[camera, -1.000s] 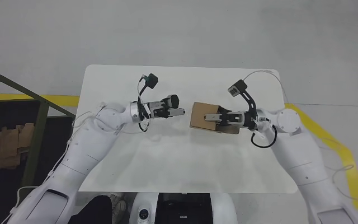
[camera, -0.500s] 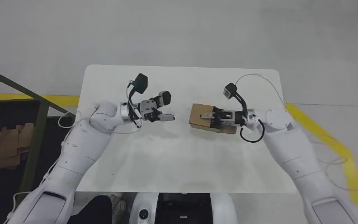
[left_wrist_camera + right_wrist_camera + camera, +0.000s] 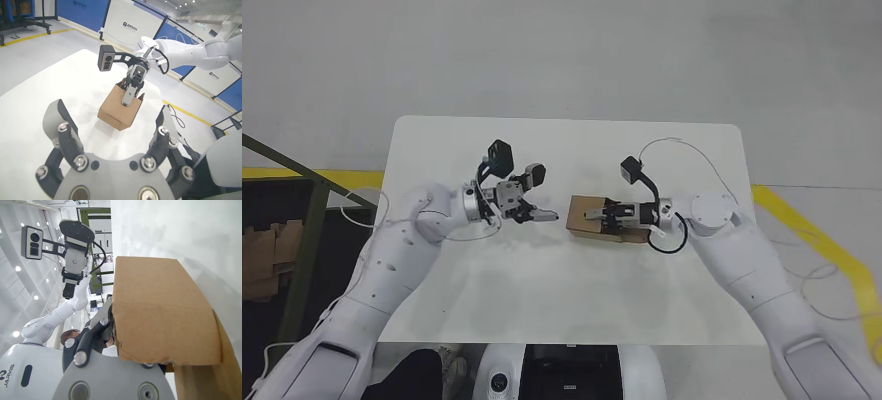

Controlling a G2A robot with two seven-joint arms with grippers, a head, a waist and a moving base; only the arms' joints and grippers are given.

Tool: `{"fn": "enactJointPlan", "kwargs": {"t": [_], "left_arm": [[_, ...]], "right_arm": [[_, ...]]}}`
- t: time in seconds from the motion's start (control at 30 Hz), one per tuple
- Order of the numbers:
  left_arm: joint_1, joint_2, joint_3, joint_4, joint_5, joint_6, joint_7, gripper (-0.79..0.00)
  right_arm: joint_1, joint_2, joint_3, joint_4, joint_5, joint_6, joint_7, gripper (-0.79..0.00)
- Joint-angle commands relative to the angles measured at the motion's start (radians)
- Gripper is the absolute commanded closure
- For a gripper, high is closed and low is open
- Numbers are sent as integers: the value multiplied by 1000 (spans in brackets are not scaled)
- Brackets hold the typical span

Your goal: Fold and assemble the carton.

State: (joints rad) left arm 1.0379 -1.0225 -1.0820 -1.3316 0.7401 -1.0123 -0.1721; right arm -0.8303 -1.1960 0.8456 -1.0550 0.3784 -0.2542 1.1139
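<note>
A brown cardboard carton is held on its side above the middle of the white table, its closed bottom toward the left arm. My right gripper is shut on the carton's wall at the open end. One finger lies outside the carton, the other is hidden inside. My left gripper hangs open a short way from the carton, touching nothing. In the left wrist view the carton sits beyond my left gripper, with the right gripper on its upper wall.
Bare white tabletop surrounds the carton on all sides. Table edges lie well away from both grippers. A dark frame and yellow floor line run past the table's left side.
The right gripper has carried the carton a little toward the left arm and the table's middle. The left gripper has turned and drawn back slightly, staying open.
</note>
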Motion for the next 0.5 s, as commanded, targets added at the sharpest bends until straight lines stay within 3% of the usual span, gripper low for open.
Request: {"fn": "enactJointPlan", "kwargs": {"t": [0.0,0.17,0.3,0.4,0.43,0.47], "left_arm": [[5,5,2,8,85,0,90,-785],[7,13,8,49,255,0,262,-785],[0,11,23,88,322,0,359,-785],[-8,8,31,108,367,0,406,-785],[-9,7,33,113,382,0,420,-785],[-11,6,35,116,396,0,433,-785]], "right_arm": [[6,-7,-14,11,-7,4,-5,0],[19,-22,-41,42,-17,15,-25,-22],[26,-33,-56,63,-24,21,-35,-166],[29,-37,-58,80,-17,19,-27,-391],[29,-37,-56,86,-13,18,-25,-597],[28,-38,-52,90,-7,16,-21,-736]]}}
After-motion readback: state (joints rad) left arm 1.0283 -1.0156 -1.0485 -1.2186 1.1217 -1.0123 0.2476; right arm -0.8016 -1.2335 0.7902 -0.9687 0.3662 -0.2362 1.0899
